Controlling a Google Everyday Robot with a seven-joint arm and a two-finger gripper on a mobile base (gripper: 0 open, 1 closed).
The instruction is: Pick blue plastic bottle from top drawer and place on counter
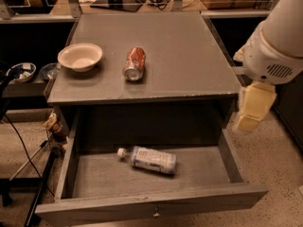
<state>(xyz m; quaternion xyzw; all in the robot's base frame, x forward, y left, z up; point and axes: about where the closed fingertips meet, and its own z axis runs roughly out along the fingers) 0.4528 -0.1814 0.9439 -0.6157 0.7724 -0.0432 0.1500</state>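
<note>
Grey counter (189, 56) at top; below, the open top drawer (151, 207) holds the blue plastic bottle (150, 160) lying flat. At right edge hangs the gripper (253, 109), fully open.

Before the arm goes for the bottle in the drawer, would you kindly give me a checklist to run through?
1. Top drawer pulled open: ok.
2. Blue plastic bottle reachable: ok; it lies on its side, alone on the drawer bottom, cap to the left.
3. Hand above the bottle: not ok; it hangs outside the drawer's right wall, beside the counter's front corner.
4. Free spot on the counter: ok; the bowl and soda can sit on its left part, and the right part is bare.
</note>
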